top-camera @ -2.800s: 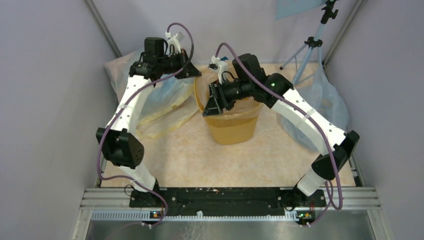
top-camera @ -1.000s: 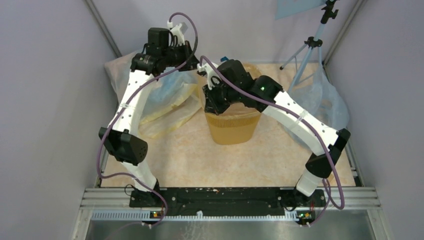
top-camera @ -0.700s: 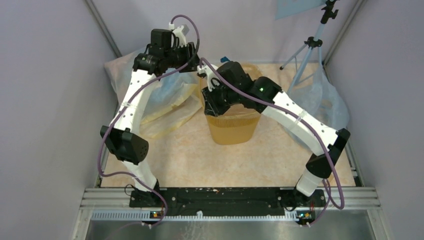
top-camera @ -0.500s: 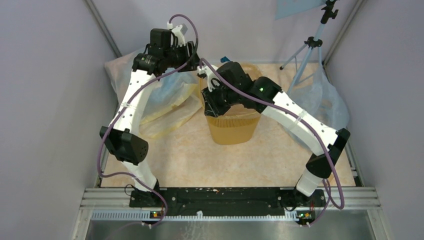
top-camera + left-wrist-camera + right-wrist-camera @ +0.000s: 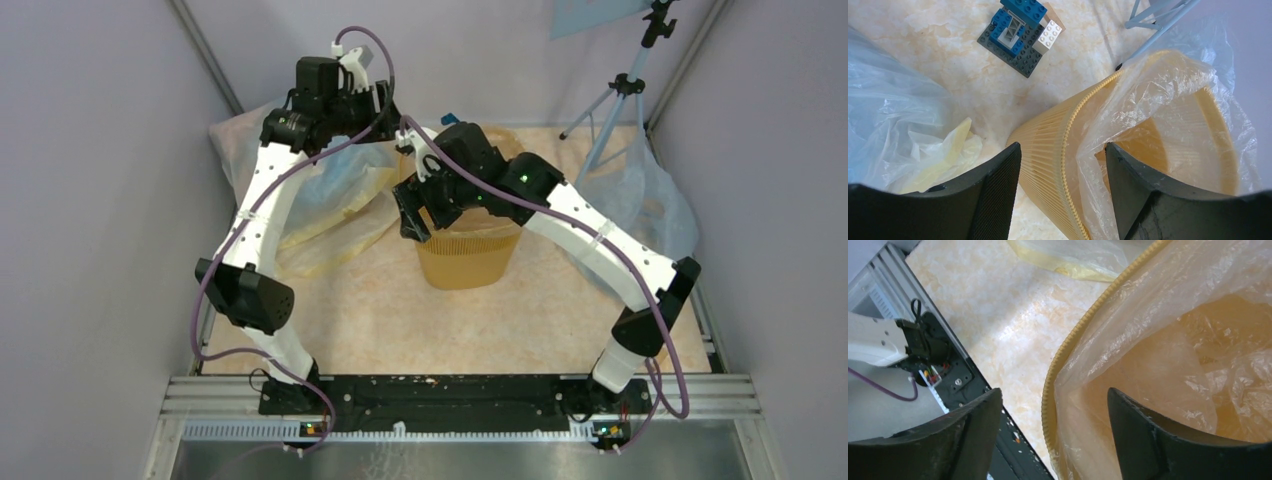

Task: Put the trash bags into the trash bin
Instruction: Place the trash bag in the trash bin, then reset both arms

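The yellow trash bin (image 5: 468,262) stands mid-table, and a clear, wrinkly trash bag (image 5: 1153,95) lines its inside, lying over the rim. My left gripper (image 5: 1062,151) is open at the bin's far-left rim (image 5: 1068,135). One finger is outside the ribbed wall and the other inside, against the film. In the top view the left gripper (image 5: 390,125) hovers by the back-left corner. My right gripper (image 5: 1054,395) is open too, astride the near-left rim (image 5: 1058,365), its inner finger over the trash bag (image 5: 1168,355). The right gripper (image 5: 411,220) covers part of the bin.
A blue, grey and white block tower (image 5: 1020,27) stands behind the bin. Big bluish sacks lie at the left (image 5: 330,205) and the right (image 5: 655,205). A tripod (image 5: 625,85) stands at the back right. Grey walls close in on both sides.
The left gripper has opened from shut and the right one wider, and both have let go of the bag's edge at the rim. The right gripper has turned over the bin's near-left rim. The left arm has barely moved.
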